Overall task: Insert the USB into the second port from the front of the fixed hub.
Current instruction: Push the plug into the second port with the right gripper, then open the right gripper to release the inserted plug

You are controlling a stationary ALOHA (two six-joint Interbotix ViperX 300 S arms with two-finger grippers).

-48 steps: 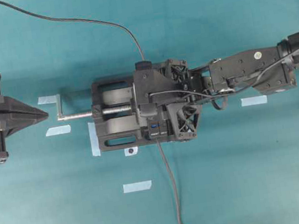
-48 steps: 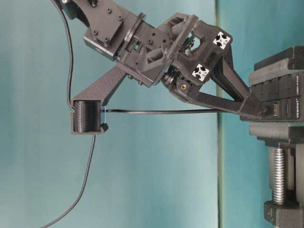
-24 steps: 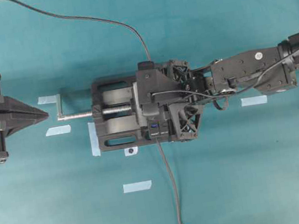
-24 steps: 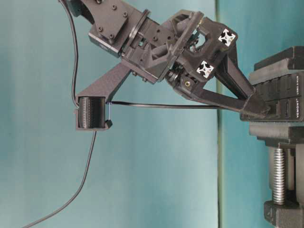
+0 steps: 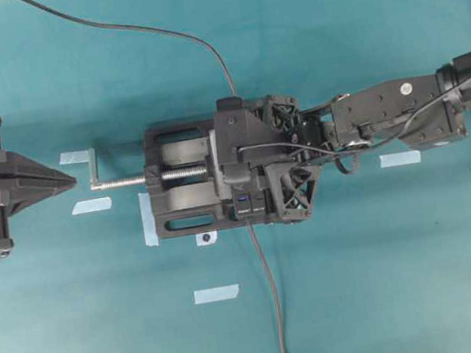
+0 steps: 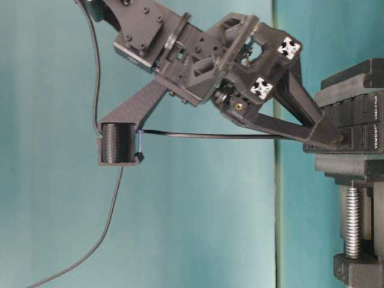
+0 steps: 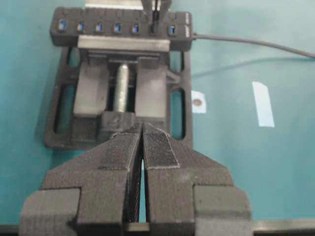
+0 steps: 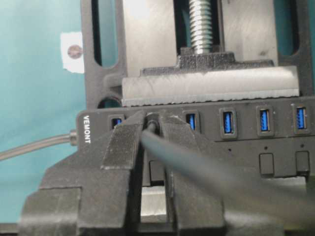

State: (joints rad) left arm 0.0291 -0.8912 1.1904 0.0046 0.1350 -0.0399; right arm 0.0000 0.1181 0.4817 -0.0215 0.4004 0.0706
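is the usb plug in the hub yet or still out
Looks in, though depth cannot be told. The right gripper holds the USB against the fixed hub at the second port from the end; blue ports show on both sides.

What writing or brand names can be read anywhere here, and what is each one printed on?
"VEMONT": white letters on the end of the fixed hub, beside its first port, in the right wrist view.
"VEMONT" again, running sideways on the hub's end in the table-level view; a smaller line of print beside it is too small to read.
The bits of tape on the table carry no writing I can make out.
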